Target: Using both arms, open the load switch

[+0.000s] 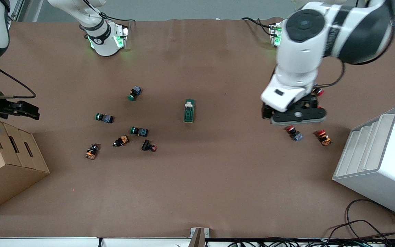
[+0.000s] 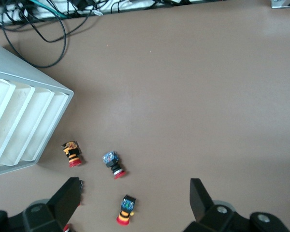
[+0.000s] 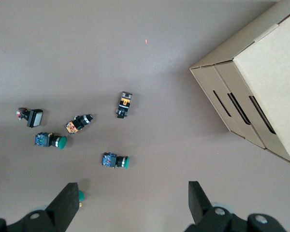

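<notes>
The load switch (image 1: 189, 110), a dark-green block with a white lever piece on top, lies mid-table with nothing touching it. Neither wrist view shows it. My left gripper (image 1: 298, 116) hangs over a cluster of red push buttons toward the left arm's end of the table. In the left wrist view the left gripper (image 2: 135, 195) is open, and a red-capped button (image 2: 127, 210) lies on the table below the gap. My right gripper (image 1: 24, 110) hovers by the cardboard box (image 1: 9, 161) at the right arm's end. In the right wrist view the right gripper (image 3: 133, 203) is open and holds nothing.
Green and dark push buttons (image 1: 139, 131) lie scattered between the switch and the cardboard box. Red buttons (image 1: 293, 133) lie under and beside the left gripper. A white slotted rack (image 1: 379, 161) stands at the left arm's end, with cables (image 1: 372, 230) nearer the camera.
</notes>
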Robot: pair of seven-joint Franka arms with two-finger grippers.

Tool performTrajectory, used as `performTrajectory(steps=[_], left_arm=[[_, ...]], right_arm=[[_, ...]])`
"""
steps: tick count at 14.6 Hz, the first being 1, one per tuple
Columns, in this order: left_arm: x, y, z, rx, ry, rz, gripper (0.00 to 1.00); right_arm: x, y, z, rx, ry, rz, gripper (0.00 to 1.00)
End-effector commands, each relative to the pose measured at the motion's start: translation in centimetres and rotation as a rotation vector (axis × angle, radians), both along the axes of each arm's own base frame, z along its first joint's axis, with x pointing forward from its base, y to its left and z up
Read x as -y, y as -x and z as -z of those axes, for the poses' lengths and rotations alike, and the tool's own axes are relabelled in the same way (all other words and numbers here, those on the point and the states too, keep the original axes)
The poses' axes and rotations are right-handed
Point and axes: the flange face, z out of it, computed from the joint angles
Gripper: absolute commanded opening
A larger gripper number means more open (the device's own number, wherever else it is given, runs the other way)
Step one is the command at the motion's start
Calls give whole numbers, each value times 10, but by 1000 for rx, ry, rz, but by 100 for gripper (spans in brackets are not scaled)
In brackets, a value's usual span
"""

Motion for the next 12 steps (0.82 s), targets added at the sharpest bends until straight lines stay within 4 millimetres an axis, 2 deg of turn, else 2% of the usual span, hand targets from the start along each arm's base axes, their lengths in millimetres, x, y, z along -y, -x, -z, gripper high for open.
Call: performTrajectory(steps=[1,3,5,7,12], left_arm=[[-51,12,-44,-33,87,53,100],[-82,19,-63,-40,81,38,100],[-97,33,-76,-83,83,50,100],[-121,40,-85,-110,125,45,100],[-166,61,-80,-172,166,112,100]], right_arm=[[12,19,-8,-2,5,-11,100],[18,26,-14,6,5,-2,100],[21,29,-19,13,4,0,100],[23,33,-25,18,4,-18,100],[20,40,-37,15,5,-20,100]])
